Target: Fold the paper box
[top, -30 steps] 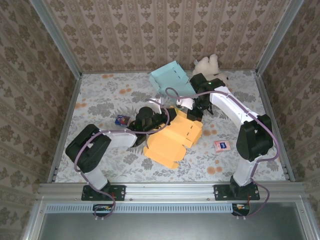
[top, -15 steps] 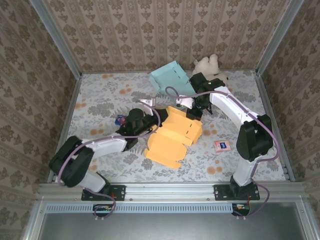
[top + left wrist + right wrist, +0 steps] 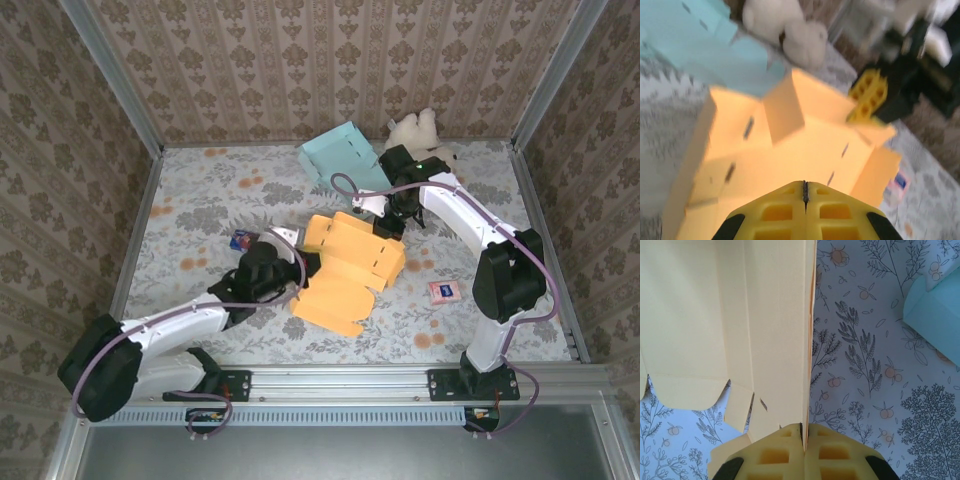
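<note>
Two things sit beyond orange box [image 3: 345, 275]: teal box [image 3: 340, 160], plush toy [image 3: 420, 132].

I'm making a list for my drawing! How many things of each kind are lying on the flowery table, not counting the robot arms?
Paper boxes: 2, the orange paper box and the light blue paper box
Plush toys: 1, the white plush toy
Small packets: 2, the pink packet and the blue and red packet
Total: 5
</note>
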Tool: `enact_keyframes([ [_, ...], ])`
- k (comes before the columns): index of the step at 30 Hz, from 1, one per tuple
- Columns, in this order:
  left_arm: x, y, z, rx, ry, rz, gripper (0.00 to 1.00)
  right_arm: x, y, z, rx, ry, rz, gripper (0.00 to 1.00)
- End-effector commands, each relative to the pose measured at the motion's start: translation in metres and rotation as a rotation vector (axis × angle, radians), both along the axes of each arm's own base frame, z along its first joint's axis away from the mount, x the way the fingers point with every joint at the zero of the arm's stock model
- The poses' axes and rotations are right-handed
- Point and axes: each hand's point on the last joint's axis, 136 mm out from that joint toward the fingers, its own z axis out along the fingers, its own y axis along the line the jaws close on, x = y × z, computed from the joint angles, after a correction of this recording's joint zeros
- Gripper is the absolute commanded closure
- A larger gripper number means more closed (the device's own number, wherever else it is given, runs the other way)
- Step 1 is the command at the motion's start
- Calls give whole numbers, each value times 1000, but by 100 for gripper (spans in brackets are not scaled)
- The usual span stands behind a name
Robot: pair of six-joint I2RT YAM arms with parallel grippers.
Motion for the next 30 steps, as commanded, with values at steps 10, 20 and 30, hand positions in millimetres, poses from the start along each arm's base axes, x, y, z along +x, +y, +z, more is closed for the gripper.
enact_keyframes([
  [10,46,3,-44,117,69,113,100,1,-2,5,3,-15,-16,100],
  [20,75,25,-56,88,108,225,100,3,-4,1,-14,-14,-18,100],
  [30,83,38,-63,82,134,270,100,3,-5,-3,-24,-5,-19,100],
])
